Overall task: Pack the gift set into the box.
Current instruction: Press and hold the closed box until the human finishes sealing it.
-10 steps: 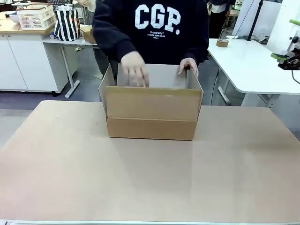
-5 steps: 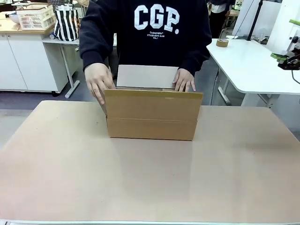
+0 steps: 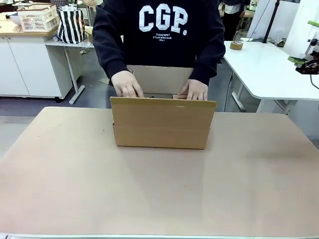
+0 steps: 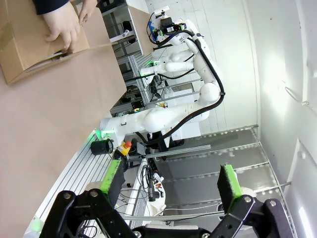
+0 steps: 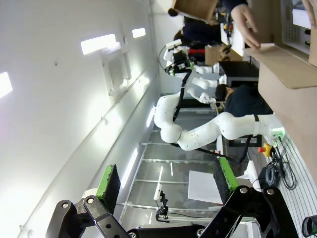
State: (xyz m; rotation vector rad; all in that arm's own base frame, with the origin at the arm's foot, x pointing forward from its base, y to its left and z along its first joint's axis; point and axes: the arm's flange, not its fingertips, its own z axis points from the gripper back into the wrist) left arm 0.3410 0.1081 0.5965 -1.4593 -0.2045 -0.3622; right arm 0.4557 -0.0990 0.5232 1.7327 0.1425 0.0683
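Nearest the robot, the left end effector [image 4: 171, 183] hangs released, its green pads spread wide with nothing between them. The right end effector [image 5: 166, 182] is spread and empty in the same way, and both are well back from the work. Across the bare brown counter [image 3: 149, 194], the box [image 3: 162, 124] sits toward the far side at the middle, with its near flap upright above the crease. A second ago both side flaps stood up and one hand reached down inside. Half a second ago that hand had come out to the box's outer corner. Now the side flaps no longer rise above the near flap, and the person's right hand [image 3: 126, 84] and left hand [image 3: 195, 90] both rest along the top just behind it. The left wrist view shows fingers pressing on a flap at the box's top edge. Behind the hands the far flap [image 3: 159, 78] is upright against the dark sweatshirt [image 3: 162, 30]. It seems the person is turning the side flaps inward, so the box is being arranged or closed and not filled. Whether anything lies inside cannot be told from here, and neither arm looks ready to take part.
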